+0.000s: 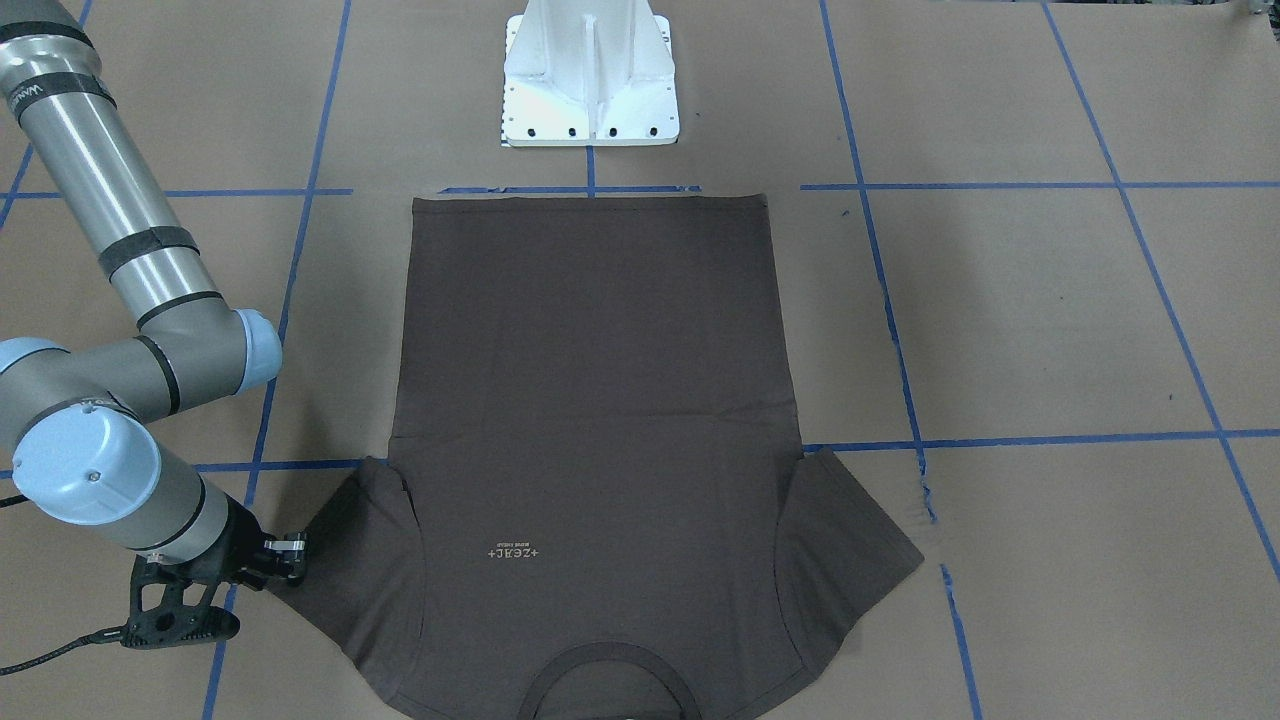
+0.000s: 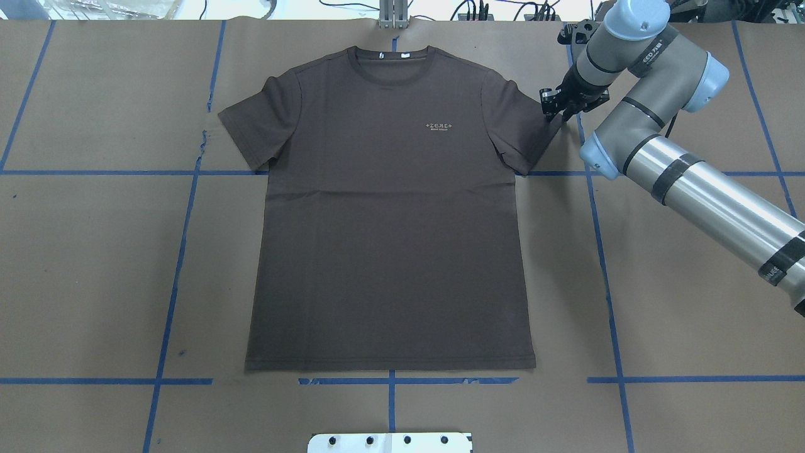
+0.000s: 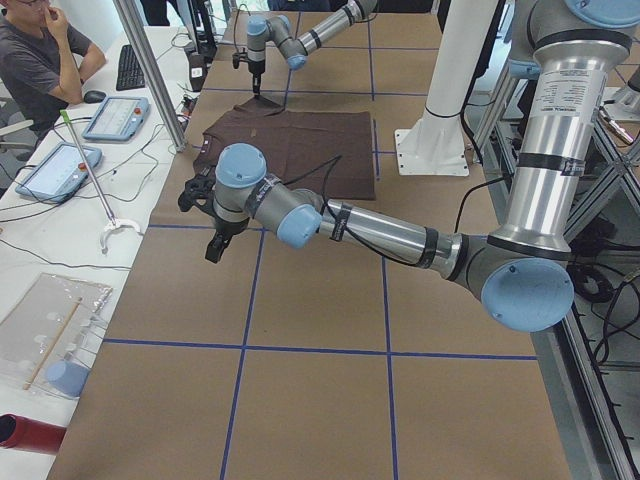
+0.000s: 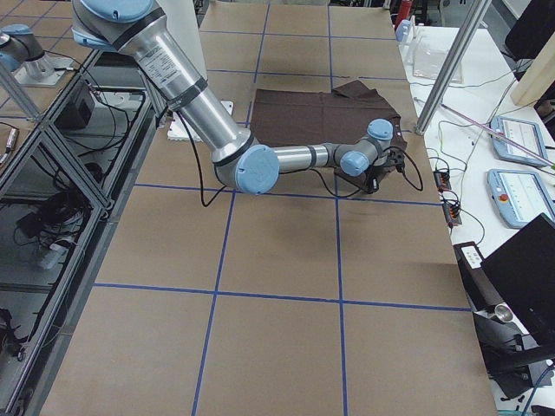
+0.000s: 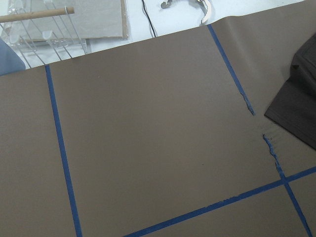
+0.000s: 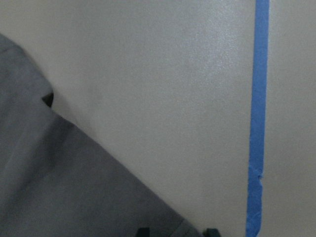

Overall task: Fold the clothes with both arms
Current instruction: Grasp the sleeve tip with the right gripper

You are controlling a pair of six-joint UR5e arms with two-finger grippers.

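Brown-papered tabletop (image 2: 94, 251) carries the T-shirt (image 2: 390, 220) flat, logo (image 2: 439, 126) up. My left hand (image 3: 213, 222) hangs above bare paper (image 5: 148, 123), one sleeve (image 5: 296, 106) near, inboard of it, its grip unreadable; my right hand (image 2: 552, 112), slightly open, sits at the other sleeve (image 2: 519, 129), on its hem. Closing there, I risk pinching one layer only, skewing the fold.
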